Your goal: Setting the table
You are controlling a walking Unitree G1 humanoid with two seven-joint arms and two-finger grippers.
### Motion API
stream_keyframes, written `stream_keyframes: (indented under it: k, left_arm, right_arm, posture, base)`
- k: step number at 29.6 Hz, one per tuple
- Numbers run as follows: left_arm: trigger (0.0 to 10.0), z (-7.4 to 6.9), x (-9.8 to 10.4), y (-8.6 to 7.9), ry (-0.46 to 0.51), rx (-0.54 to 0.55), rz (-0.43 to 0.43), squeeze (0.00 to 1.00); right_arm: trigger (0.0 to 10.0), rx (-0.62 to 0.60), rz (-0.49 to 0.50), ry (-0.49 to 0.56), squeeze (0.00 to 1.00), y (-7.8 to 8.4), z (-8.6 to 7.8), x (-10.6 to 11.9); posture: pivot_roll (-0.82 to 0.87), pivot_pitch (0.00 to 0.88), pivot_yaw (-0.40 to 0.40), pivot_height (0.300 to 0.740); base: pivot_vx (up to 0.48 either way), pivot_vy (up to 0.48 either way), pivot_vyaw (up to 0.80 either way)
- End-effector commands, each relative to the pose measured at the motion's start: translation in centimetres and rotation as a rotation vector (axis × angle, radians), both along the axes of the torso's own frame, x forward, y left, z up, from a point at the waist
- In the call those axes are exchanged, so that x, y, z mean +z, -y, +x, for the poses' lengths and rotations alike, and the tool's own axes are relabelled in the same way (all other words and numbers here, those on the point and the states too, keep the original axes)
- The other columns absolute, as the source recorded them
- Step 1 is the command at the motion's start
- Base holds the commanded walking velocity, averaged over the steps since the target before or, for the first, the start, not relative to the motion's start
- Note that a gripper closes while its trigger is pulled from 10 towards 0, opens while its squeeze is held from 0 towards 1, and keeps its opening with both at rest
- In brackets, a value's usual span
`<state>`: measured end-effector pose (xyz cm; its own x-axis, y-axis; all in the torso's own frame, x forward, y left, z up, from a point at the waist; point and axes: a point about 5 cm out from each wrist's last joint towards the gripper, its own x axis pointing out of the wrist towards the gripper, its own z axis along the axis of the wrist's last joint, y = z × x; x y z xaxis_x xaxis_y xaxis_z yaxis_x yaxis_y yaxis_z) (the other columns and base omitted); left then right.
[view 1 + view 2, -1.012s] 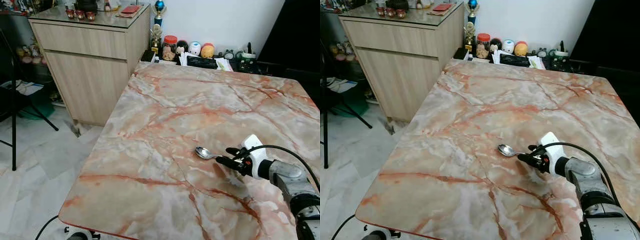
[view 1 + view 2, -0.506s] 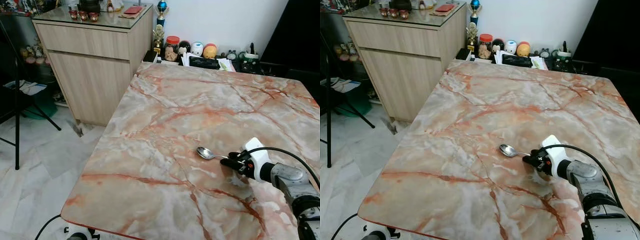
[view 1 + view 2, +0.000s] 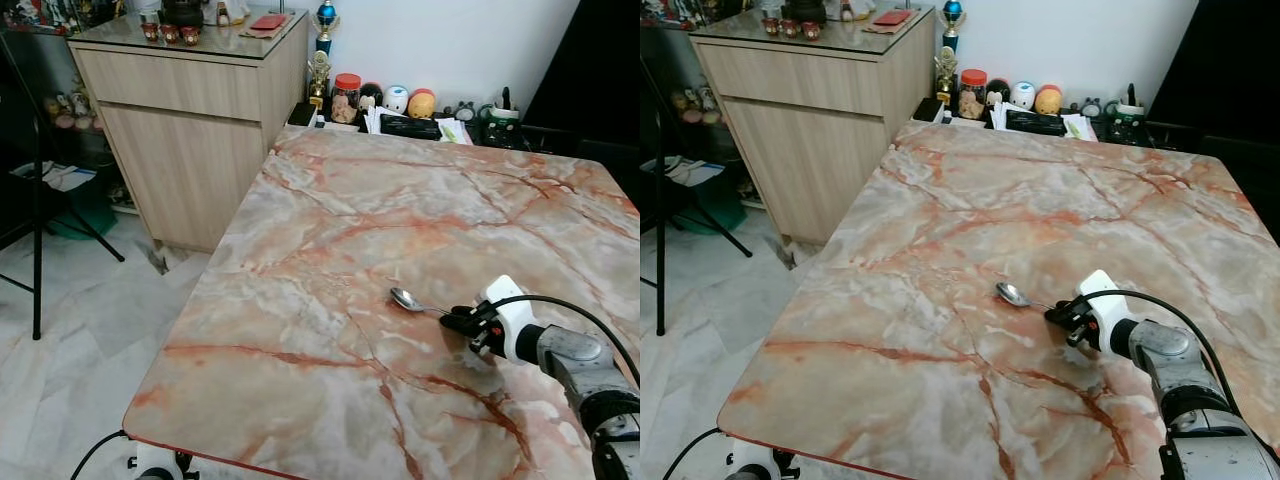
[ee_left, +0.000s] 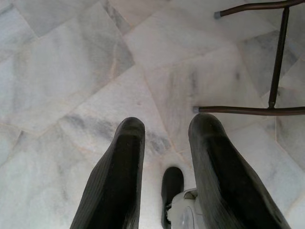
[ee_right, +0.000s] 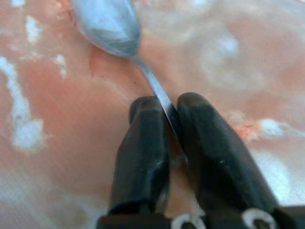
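A metal spoon (image 3: 406,299) lies low over the pink marble table (image 3: 330,240), bowl pointing to my left. My right gripper (image 3: 458,320) is shut on the spoon's handle near the table's right front part. In the right wrist view the thin handle (image 5: 162,99) runs between the two black fingers (image 5: 143,143) and the spoon bowl (image 5: 107,24) sits just beyond them on the marble. My left gripper (image 4: 164,131) hangs over the floor with a gap between its fingers and nothing in it.
A wooden cabinet (image 3: 190,110) stands left of the table's far end. Jars, figurines and small clutter (image 3: 400,105) line the wall behind the table. A black chair frame (image 3: 35,190) stands on the tiled floor at left.
The right gripper has closed on the spoon's handle, and the camera has shifted slightly. The left arm is still.
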<state>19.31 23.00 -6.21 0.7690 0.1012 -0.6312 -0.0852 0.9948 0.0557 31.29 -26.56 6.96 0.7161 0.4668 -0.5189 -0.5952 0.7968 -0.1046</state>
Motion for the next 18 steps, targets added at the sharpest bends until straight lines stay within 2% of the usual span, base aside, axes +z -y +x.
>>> stream_keyframes:
  k: [1, 8, 12, 13, 15, 16, 17, 18]
  left_arm:
    - [10.0, -0.2, -0.2, -0.1, -0.017, 0.007, -0.009, 0.0]
    - [10.0, -0.2, -0.2, 0.0, -0.018, 0.005, -0.009, 0.0]
    - [10.0, -0.2, -0.2, 0.1, -0.021, 0.003, -0.007, 0.0]
    - [10.0, -0.2, -0.2, 0.1, -0.021, 0.003, -0.007, 0.0]
    - [10.0, -0.2, -0.2, 0.1, -0.022, 0.003, -0.003, 0.0]
    - [10.0, -0.3, -0.2, 0.1, -0.023, 0.003, -0.001, 0.0]
    - [10.0, -0.3, -0.3, 0.0, -0.027, -0.001, 0.005, 0.0]
    - [10.0, -0.4, -0.3, 0.0, -0.03, -0.004, 0.01, 0.0]
  right_arm:
    - [0.0, 0.001, -0.003, -0.045, 0.0, -0.1, -0.5, -0.8]
    - [0.0, 0.035, 0.023, -0.042, 0.0, -1.5, -0.5, -1.4]
    - [0.0, 0.072, 0.051, -0.024, 0.0, -3.2, -0.5, -2.0]
    - [0.0, 0.072, 0.051, -0.024, 0.0, -3.2, -0.5, -2.0]
    - [4.4, 0.061, 0.059, 0.026, 0.0, -4.1, -0.4, -2.1]
    - [7.8, 0.049, 0.054, 0.058, 0.0, -4.4, -0.2, -2.0]
    - [10.0, 0.012, 0.069, 0.105, 0.0, -4.6, 0.1, -1.7]
    - [10.0, -0.013, 0.08, 0.134, 0.0, -4.7, 0.3, -1.4]
  posture:
    - [0.17, 0.0, -0.048, 0.74]
    - [0.17, 0.0, -0.048, 0.74]
    - [0.17, 0.0, -0.049, 0.74]
    - [0.17, 0.0, -0.049, 0.74]
    - [0.17, 0.0, -0.049, 0.74]
    - [0.17, 0.0, -0.05, 0.74]
    - [0.17, 0.0, -0.052, 0.74]
    - [0.17, 0.0, -0.053, 0.74]
  base:
    - [0.0, 0.0, 0.0]
    - [0.0, 0.0, 0.0]
    - [0.0, 0.0, 0.0]
    - [0.0, 0.0, 0.0]
    - [0.0, 0.0, 0.0]
    - [0.0, 0.0, 0.0]
    - [0.0, 0.0, 0.0]
    - [0.0, 0.0, 0.0]
